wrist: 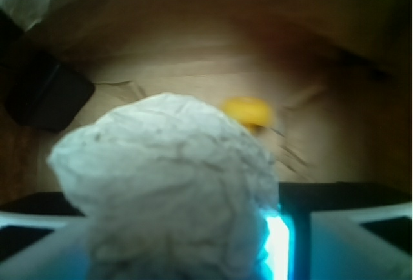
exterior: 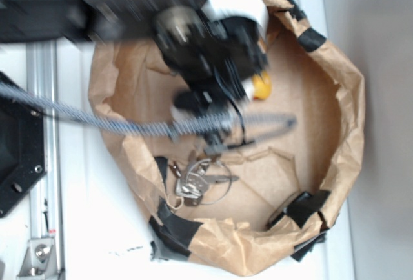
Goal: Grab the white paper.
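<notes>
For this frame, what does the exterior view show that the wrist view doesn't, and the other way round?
Only the exterior view shows the bunch of keys, the black tape patches on the bag's rim, the coiled cable and the robot arm from outside.

Only the wrist view shows the white paper up close, a crumpled wad filling the space at the gripper, whose fingers flank it.

Both show the brown paper bag interior and the yellow toy, blurred in each.
</notes>
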{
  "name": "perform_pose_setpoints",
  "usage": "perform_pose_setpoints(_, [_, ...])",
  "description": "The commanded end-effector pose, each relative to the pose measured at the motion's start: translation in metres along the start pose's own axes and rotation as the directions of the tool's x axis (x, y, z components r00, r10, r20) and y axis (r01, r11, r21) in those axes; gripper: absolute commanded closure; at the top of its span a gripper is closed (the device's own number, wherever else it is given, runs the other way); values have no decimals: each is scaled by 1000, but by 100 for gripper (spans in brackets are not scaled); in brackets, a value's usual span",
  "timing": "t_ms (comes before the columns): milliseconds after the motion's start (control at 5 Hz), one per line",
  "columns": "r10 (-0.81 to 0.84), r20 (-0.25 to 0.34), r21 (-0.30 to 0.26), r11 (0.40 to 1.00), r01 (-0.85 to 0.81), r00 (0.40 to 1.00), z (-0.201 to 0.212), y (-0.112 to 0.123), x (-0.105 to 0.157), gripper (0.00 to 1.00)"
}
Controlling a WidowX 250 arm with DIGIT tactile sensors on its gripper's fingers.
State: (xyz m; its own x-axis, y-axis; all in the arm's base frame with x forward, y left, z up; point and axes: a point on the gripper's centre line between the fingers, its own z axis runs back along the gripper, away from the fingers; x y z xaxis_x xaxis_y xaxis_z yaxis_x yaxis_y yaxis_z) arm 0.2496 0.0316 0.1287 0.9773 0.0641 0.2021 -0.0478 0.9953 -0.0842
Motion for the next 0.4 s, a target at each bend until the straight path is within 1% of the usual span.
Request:
perform_pose_setpoints(0, [50,108,36,998,-54,993,57,-18,1,100])
perform_pose_setpoints(200, [53,94,65,996,-59,994,49,-18,1,100])
